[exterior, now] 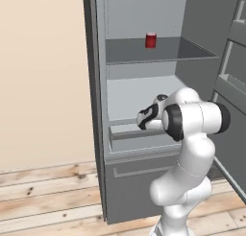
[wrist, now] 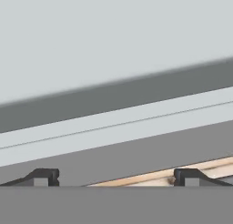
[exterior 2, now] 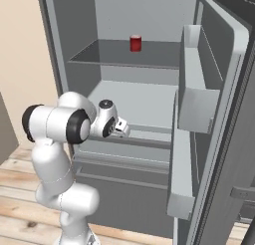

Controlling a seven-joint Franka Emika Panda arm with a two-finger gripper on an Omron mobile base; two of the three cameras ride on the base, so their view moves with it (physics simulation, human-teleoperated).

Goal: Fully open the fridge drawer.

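A pale wooden floor (exterior: 48,192) is running under the open fridge (exterior 2: 149,20), with a beige wall (exterior: 43,76) lying to its left. A red can (exterior: 151,40) is standing upright on the dark shelf (exterior: 144,53), and the door (exterior 2: 219,114) is hanging open at the right. The fridge drawer (exterior: 129,139), light grey with a darker groove, is sitting low in the fridge. The hand (wrist: 116,178) is hovering by its front edge, fingers (wrist: 43,176) spread and gripping nothing.
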